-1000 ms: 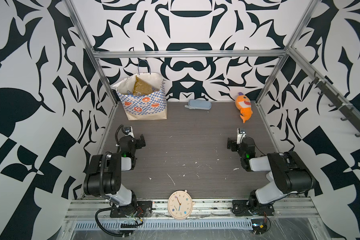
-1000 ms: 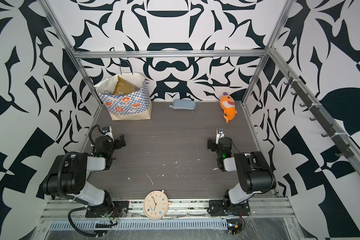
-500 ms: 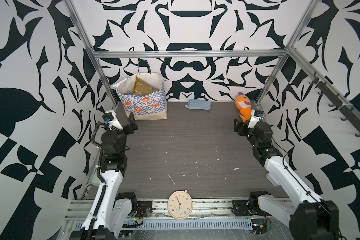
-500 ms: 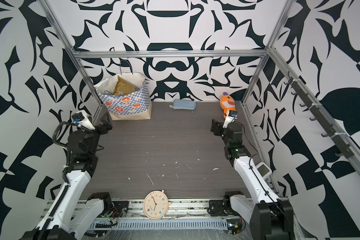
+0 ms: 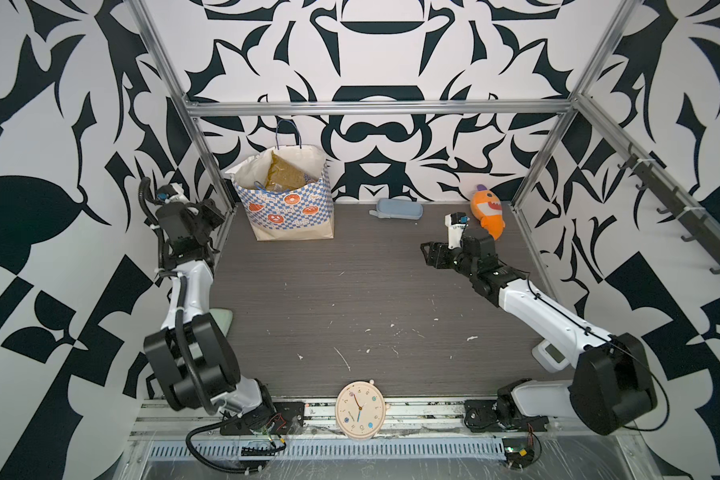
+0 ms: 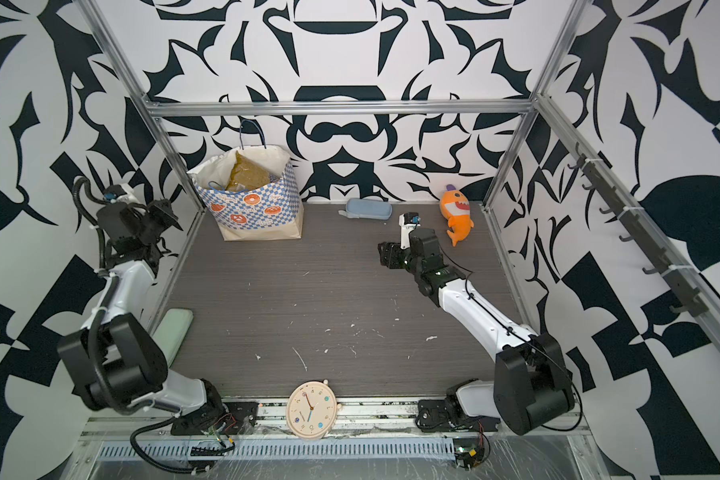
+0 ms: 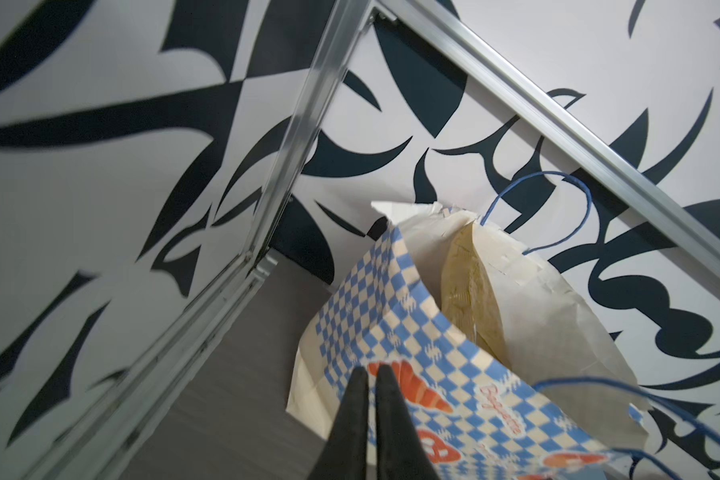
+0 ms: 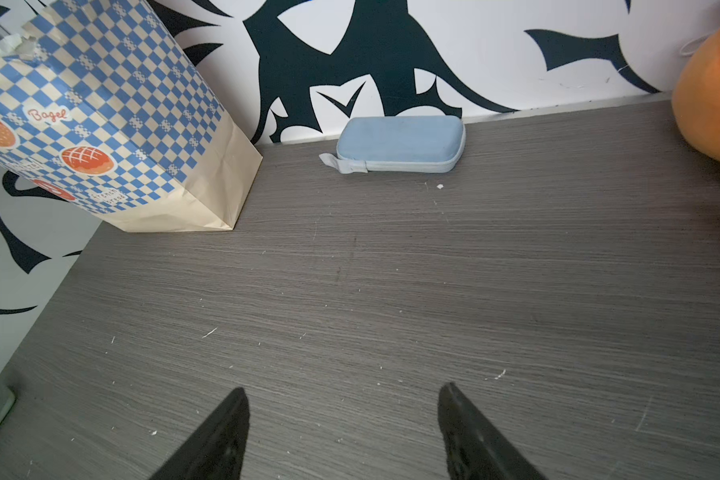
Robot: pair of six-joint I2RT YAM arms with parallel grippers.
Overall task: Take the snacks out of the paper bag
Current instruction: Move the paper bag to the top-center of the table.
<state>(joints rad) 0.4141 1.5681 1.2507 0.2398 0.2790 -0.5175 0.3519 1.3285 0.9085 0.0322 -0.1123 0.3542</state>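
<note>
The paper bag (image 5: 287, 208) stands upright on the table (image 5: 350, 311) in the far left corner, close to the back wall, its mouth open and one blue cord handle standing up. You can see one snack in both top views: a large gold packet (image 5: 285, 174) standing on end inside the bag against its back wall, its top at about the level of the rim. What lies below it you cannot tell.

A round clock (image 5: 360, 411) lies at the near edge of the table, well apart from everything else. The orange plush shark (image 5: 487, 212) sits in the far right corner, and the grey-blue zip pouch (image 5: 398, 209) lies along the back wall between the shark and the bag.

Your left pincer (image 7: 368, 372) hangs beside the left corner post, raised to about the bag's height and apart from it, fingers pressed together on nothing. Your right pincer (image 8: 344, 388) hovers over bare table near the shark and points toward the bag, with its fingers spread wide and empty.
</note>
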